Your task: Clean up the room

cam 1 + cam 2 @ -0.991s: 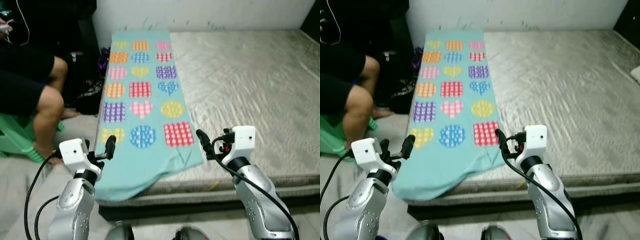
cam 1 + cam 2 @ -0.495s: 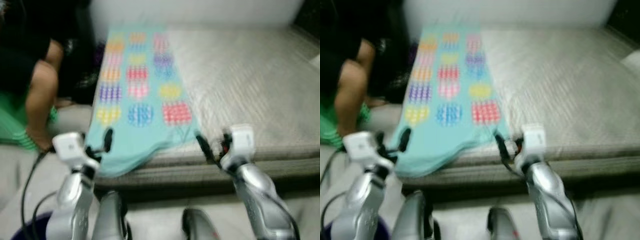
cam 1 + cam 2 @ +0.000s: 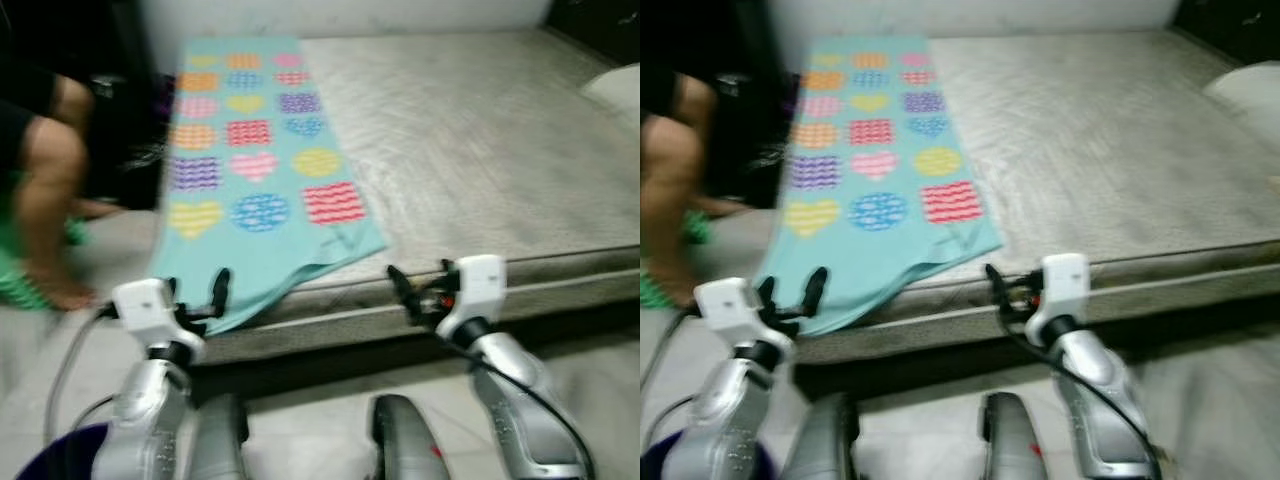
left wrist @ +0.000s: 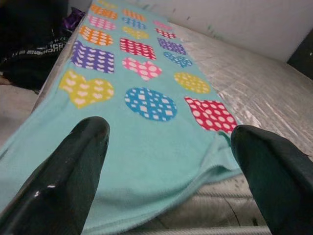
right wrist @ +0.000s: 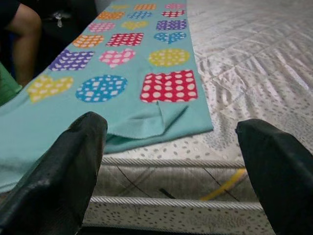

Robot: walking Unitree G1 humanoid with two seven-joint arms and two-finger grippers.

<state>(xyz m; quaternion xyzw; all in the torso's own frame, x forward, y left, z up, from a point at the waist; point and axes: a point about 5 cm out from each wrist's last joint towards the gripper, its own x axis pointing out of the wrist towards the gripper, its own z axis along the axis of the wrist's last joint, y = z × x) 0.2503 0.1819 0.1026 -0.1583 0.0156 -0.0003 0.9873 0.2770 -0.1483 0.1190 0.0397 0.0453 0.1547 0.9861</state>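
A teal towel (image 3: 250,170) printed with coloured hearts, circles and squares lies flat along the left side of a bare grey mattress (image 3: 480,140). Its near end hangs over the mattress edge. My left gripper (image 3: 197,292) is open and hovers in front of that hanging end without touching it. My right gripper (image 3: 412,290) is also open, held just before the mattress edge near the towel's right corner. In the left wrist view the towel (image 4: 146,98) spreads out beyond the wide-apart fingers (image 4: 73,166). The right wrist view has the towel's corner (image 5: 161,117) and the mattress piping.
A person's bare leg (image 3: 45,190) and a green stool stand at the left beside the bed. A pale pillow (image 3: 615,85) lies at the far right of the mattress. A purple container rim (image 3: 45,462) sits by my left side, over light floor.
The whole picture has shifted and blurred, so the camera moved: the bed sits farther away and more to the left, with the pillow newly in view. Both grippers keep their open pose.
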